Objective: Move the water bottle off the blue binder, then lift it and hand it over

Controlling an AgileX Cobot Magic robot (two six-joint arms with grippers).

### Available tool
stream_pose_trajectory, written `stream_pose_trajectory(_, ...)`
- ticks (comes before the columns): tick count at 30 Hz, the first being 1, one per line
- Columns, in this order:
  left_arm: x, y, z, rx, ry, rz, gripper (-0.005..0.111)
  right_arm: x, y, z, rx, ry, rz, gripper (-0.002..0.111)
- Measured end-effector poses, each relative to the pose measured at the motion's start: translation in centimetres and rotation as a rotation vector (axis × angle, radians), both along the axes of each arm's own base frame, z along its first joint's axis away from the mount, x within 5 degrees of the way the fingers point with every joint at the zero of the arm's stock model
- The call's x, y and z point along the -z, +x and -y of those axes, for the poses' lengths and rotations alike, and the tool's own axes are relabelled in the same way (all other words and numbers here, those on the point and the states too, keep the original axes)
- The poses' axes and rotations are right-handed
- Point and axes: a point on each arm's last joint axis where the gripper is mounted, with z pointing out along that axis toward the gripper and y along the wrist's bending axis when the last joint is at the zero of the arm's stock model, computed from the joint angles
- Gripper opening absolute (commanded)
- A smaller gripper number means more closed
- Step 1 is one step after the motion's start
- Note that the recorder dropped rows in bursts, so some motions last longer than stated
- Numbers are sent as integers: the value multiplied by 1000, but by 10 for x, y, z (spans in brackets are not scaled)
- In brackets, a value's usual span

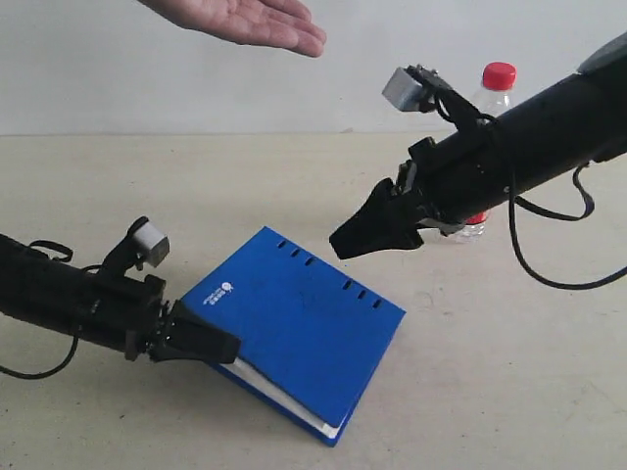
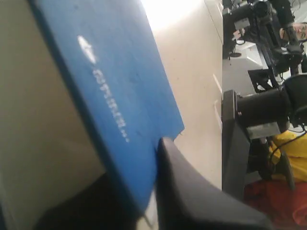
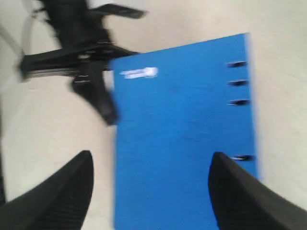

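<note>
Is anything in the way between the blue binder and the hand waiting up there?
Nothing visible. Open air lies between the blue binder and the hand. The open right gripper hangs off to one side, and the water bottle stands behind that arm.

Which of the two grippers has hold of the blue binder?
The left gripper: its fingers pinch the blue binder at the corner by the white logo. The right gripper hangs above it, fingers spread, empty.
</note>
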Motion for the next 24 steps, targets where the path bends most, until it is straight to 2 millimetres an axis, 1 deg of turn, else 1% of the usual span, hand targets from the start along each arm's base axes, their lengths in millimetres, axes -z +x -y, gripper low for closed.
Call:
stream_pose_trajectory(2, -3, -8, 0, 24, 16, 23, 4, 8, 3, 5, 51, -76, -23, 61)
stream_pose_trajectory(4, -9, -14, 0, 42, 23, 70, 4, 24, 6, 5, 70, -145, -73, 61)
stream_pose_trajectory(5, -11, -17, 0, 52, 22, 96, 4, 33, 6, 4, 68, -167, -102, 61)
stream_pose_trajectory(10, -15, -25, 1, 74, 26, 142, 4, 52, 4, -9, 37, -196, -159, 61)
stream_pose_trajectory(12, -15, -25, 1, 77, 26, 148, 4, 56, 3, -13, 15, -210, -134, 61)
stream_pose_trajectory(15, -15, -26, 1, 81, 30, 154, 4, 58, 4, -19, -38, -228, -30, 61)
stream_pose_trajectory(18, -16, -26, 1, 81, 31, 157, 4, 58, 8, -22, -41, -242, 58, 61)
stream_pose_trajectory(21, -16, -26, 1, 81, 31, 158, 4, 57, 15, -22, 23, -246, 95, 61)
stream_pose_trajectory(24, -16, -26, 1, 83, 30, 162, 4, 58, 17, -21, 109, -240, 45, 61)
